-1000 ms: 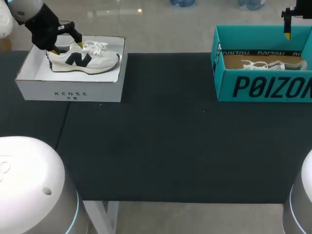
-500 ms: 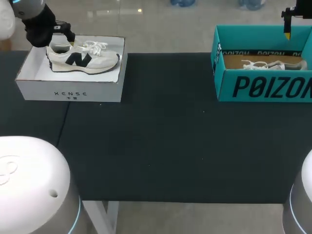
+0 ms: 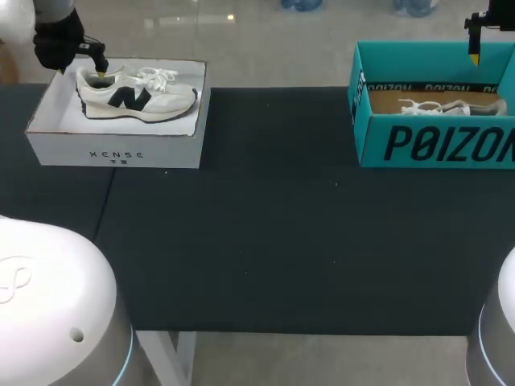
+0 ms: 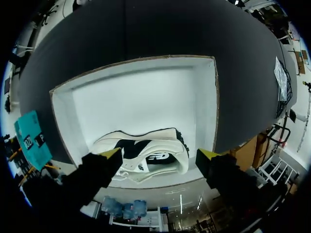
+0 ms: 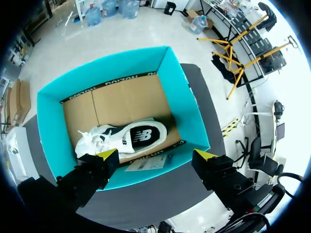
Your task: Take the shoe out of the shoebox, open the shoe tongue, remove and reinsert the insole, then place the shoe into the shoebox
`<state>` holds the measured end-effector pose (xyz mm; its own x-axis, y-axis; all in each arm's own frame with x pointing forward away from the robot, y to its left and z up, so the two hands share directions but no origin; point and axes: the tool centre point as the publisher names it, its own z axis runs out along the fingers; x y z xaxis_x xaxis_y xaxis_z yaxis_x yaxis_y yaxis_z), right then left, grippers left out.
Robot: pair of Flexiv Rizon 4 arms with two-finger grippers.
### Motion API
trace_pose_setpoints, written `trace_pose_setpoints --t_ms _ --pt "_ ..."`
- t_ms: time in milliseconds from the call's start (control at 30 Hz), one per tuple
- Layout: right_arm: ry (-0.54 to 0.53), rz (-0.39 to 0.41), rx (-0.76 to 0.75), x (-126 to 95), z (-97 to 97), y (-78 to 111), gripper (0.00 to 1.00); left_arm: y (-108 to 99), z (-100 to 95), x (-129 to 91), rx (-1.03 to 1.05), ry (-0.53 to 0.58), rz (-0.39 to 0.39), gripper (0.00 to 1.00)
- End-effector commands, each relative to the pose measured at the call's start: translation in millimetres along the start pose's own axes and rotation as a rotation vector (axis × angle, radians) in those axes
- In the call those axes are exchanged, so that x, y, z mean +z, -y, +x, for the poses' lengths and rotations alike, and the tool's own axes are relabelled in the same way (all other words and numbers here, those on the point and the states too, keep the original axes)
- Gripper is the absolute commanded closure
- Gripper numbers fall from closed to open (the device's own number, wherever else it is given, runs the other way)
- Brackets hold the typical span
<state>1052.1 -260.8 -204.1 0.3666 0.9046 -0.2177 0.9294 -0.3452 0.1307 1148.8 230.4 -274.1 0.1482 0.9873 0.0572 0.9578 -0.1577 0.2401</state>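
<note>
A white shoe with a dark logo lies on its side in the white shoebox at the far left. My left gripper hangs open just above the shoe's heel, touching nothing. In the left wrist view the shoe lies below and between the spread fingers of the gripper, near one wall of the box. A second white shoe lies in the teal shoebox at the far right. My right gripper is open high above it. The right wrist view shows that shoe, the teal box and the empty gripper.
The black table top stretches between the two boxes. The white bases of both arms stand at the near corners.
My left gripper has moved slightly to the left, at the shoe's heel. The shoe stayed where it lay. The right arm has not moved.
</note>
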Motion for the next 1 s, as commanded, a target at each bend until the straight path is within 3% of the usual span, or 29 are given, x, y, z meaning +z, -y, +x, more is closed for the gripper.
trace_pose_setpoints --t_ms 33,367,600,1000 --pt "0.000 -0.001 0.000 -0.3 -0.5 0.4 0.00 -41.4 11.7 26.9 0.009 -0.005 0.121 0.00" --pt "0.000 -0.001 0.000 -0.3 -0.5 0.4 0.00 -58.5 26.9 56.0 -0.007 -0.020 0.225 0.00" --pt "0.000 -0.001 0.000 -0.3 -0.5 0.4 0.00 -63.4 42.2 60.4 -0.068 -0.029 0.257 0.00" --pt "0.000 -0.001 0.000 -0.3 -0.5 0.4 0.00 -56.1 53.9 72.7 -0.090 -0.022 0.300 0.00"
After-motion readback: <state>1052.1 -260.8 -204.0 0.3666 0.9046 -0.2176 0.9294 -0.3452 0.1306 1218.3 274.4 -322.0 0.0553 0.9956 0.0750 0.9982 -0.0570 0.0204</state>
